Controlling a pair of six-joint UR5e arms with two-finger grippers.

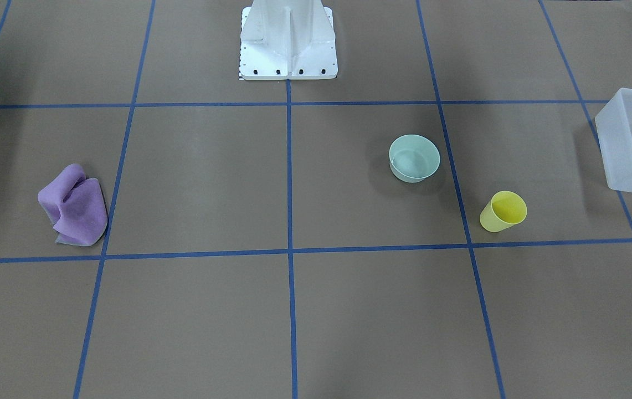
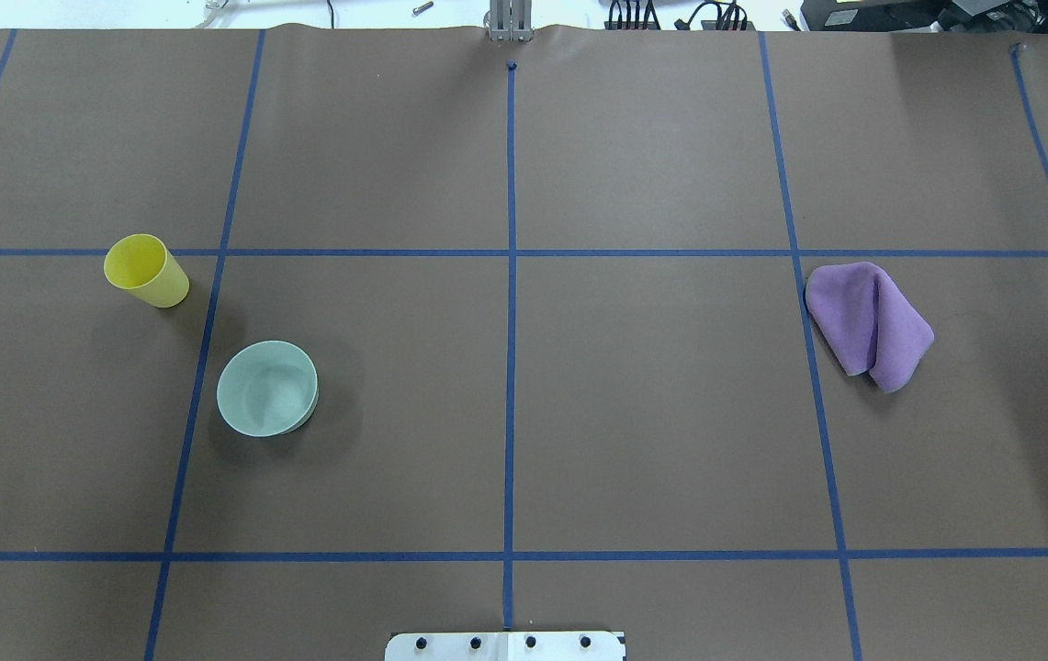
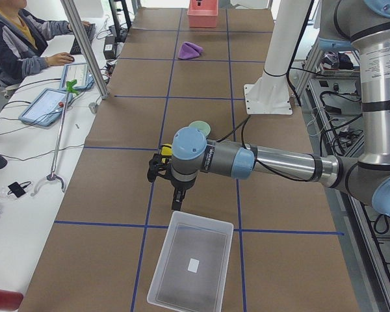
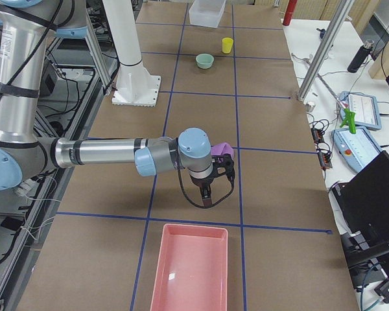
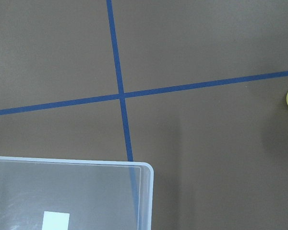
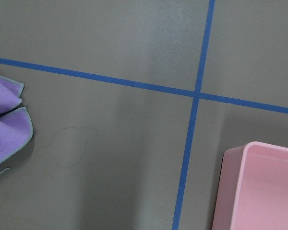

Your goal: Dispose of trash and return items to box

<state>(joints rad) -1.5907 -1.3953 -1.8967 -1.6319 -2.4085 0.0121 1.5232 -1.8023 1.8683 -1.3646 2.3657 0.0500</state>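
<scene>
- Pedestal base (image 1: 288,50): white; every place below is reckoned from it
- Bowl (image 1: 414,158): mint green, upright, empty; on the desk (image 1: 210,183) forward of the pedestal base, toward the robot's left; not yet boxed
- Cup (image 1: 503,211): yellow, mouth up; same side, farther from the pedestal base than the bowl and apart from it; not yet boxed
- Box (image 1: 617,149): frosted tub, far left of the pedestal base; only its label (image 5: 55,220) inside
- Cloth (image 1: 75,206): purple, crumpled, well right of the pedestal base; presumably the trash, not yet disposed of
- Pink tray (image 4: 191,265): far right, beyond the cloth; empty
- Left end effector (image 3: 177,198): above the desk, left of the pedestal base, beyond the cup; fingers apart or together, cannot tell
- Right end effector (image 4: 207,194): right of the pedestal base, beyond the cloth; likewise cannot tell
- Progress: apparently nothing done; all three placements remain
</scene>
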